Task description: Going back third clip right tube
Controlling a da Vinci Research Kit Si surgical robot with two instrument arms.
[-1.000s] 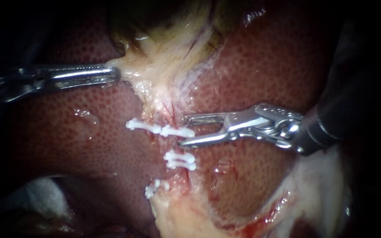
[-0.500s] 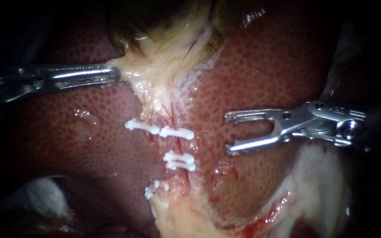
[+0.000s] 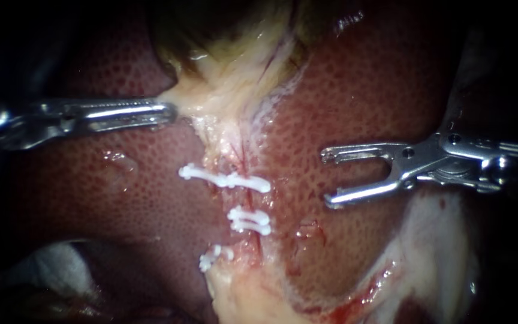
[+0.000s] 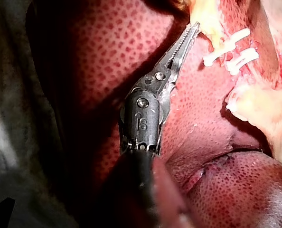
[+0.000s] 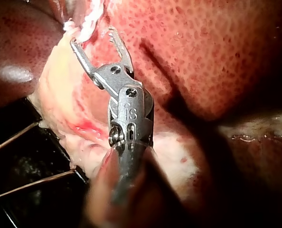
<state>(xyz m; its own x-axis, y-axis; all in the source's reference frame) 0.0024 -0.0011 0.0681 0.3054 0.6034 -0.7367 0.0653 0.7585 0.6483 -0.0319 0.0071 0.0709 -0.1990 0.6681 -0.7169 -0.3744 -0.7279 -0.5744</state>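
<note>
- Most of the view is liver (image 3: 121, 198), wet and dark red, lying under both instruments.
- The greenish mass beyond the left jaws looks like gallbladder (image 3: 223, 36), and it is mostly in shadow.
- pale fatty tissue (image 3: 229, 102) runs from it toward the clips. It is soft and slick, and I judge it stretchy.
- left instrument (image 3: 170, 111): jaws pressed together, pinching the edge of the pale fatty tissue, well apart from the clips.
- right instrument (image 3: 327, 178): jaws spread wide with nothing between them, over bare liver. The clips sit ahead of the tips, near but with a clear gap.
- tube (image 3: 242, 157): a thin reddish strand ahead of the right jaws, crossed by clips. I cannot tell for sure that it is the right tube.
- White clips: top clip (image 3: 223, 179) is level with the open right jaws, then middle clip (image 3: 248, 219), then lowest clip (image 3: 211, 257).
- Handling, as a judgement: each clip is tiny, light and stiff, seated on a soft, slippery tube that tears easily. Do not grip a clip or the tube; take hold of the pale tissue beside them.
- No container is in view.
</note>
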